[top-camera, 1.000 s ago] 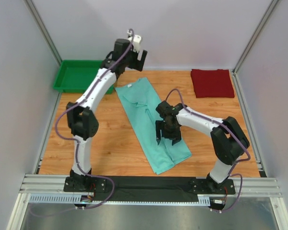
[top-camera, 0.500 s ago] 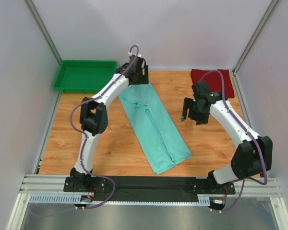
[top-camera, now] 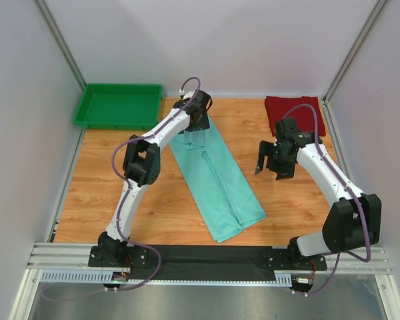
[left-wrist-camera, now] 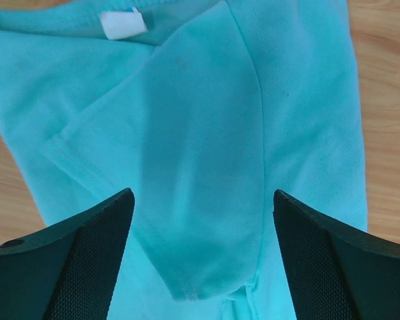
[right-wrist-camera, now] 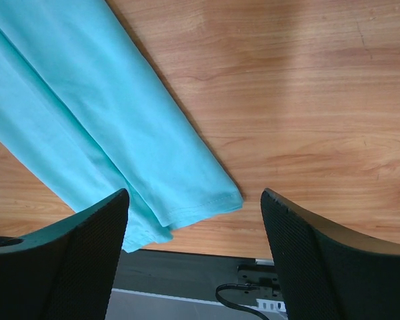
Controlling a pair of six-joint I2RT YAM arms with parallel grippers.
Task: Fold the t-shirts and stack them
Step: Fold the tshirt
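Observation:
The mint green t-shirt (top-camera: 217,177) lies folded lengthwise in a long strip, running diagonally from the back centre to the front. My left gripper (top-camera: 199,127) hangs open just above its collar end. The left wrist view shows the shirt (left-wrist-camera: 200,133), its white neck label (left-wrist-camera: 123,25) and a folded-in sleeve between the open jaws of the left gripper (left-wrist-camera: 203,267). My right gripper (top-camera: 270,167) is open and empty over bare wood to the right of the shirt. The right wrist view shows that gripper (right-wrist-camera: 193,260) and the shirt's hem end (right-wrist-camera: 120,133). The dark red t-shirt (top-camera: 290,112) lies folded at the back right.
A rigid green tray (top-camera: 117,107) stands at the back left corner. Grey walls close in the wooden table (top-camera: 100,180) on three sides. A black strip and metal rail (top-camera: 207,257) run along the near edge, also in the right wrist view (right-wrist-camera: 187,273).
My left gripper has come down from the back onto the shirt's collar end. My right gripper has left the middle of the shirt and moved right and back, over bare wood.

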